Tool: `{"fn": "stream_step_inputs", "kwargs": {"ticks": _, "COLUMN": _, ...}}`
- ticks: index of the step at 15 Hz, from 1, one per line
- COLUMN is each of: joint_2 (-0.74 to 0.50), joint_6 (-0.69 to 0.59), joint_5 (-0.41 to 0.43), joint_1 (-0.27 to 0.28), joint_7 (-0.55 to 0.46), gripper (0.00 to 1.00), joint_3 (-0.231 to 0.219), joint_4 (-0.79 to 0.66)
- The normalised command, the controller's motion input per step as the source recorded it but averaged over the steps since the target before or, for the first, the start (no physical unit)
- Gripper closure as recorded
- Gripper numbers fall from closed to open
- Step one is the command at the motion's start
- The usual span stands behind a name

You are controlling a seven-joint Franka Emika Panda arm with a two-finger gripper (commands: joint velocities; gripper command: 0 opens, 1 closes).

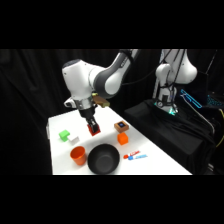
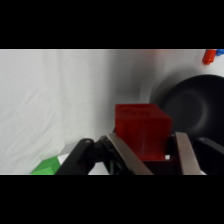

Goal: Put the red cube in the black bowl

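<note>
Gripper (image 2: 145, 150) pinching the red cube (image 2: 141, 131) and carrying it; next move calls for centring over the black bowl (image 2: 192, 107), right of frame

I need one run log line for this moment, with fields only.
phase: carry | claw: shut on red cube, lifted above table | black bowl: empty, cube not yet over it

White table (image 1: 160, 162) bearing black bowl (image 1: 103, 160), orange cup (image 1: 78, 155), blocks
</note>
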Motion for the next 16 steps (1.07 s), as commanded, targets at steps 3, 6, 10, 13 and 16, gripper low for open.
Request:
{"fn": "stream_step_inputs", "kwargs": {"ticks": 3, "joint_2": -0.28, "joint_6": -0.01, "joint_5": -0.124, "joint_1": 0.14, "joint_7": 0.15, "gripper": 0.74, "joint_3": 0.052, "joint_4": -0.24}}
{"fn": "stream_step_inputs", "kwargs": {"ticks": 6, "joint_2": -0.15, "joint_6": 0.05, "joint_5": -0.108, "joint_1": 0.121, "joint_7": 0.15, "gripper": 0.74, "joint_3": 0.058, "joint_4": -0.13}}
{"fn": "stream_step_inputs", "kwargs": {"ticks": 10, "joint_2": -0.01, "joint_6": 0.16, "joint_5": -0.088, "joint_1": 0.079, "joint_7": 0.11, "gripper": 0.74, "joint_3": 0.048, "joint_4": -0.02}}
{"fn": "stream_step_inputs", "kwargs": {"ticks": 13, "joint_2": 0.11, "joint_6": 0.3, "joint_5": -0.075, "joint_1": 0.042, "joint_7": 0.07, "gripper": 0.74, "joint_3": 0.025, "joint_4": 0.03}}
{"fn": "stream_step_inputs", "kwargs": {"ticks": 16, "joint_2": 0.15, "joint_6": 0.28, "joint_5": -0.063, "joint_1": 0.028, "joint_7": 0.05, "gripper": 0.74, "joint_3": 0.015, "joint_4": 0.06}}
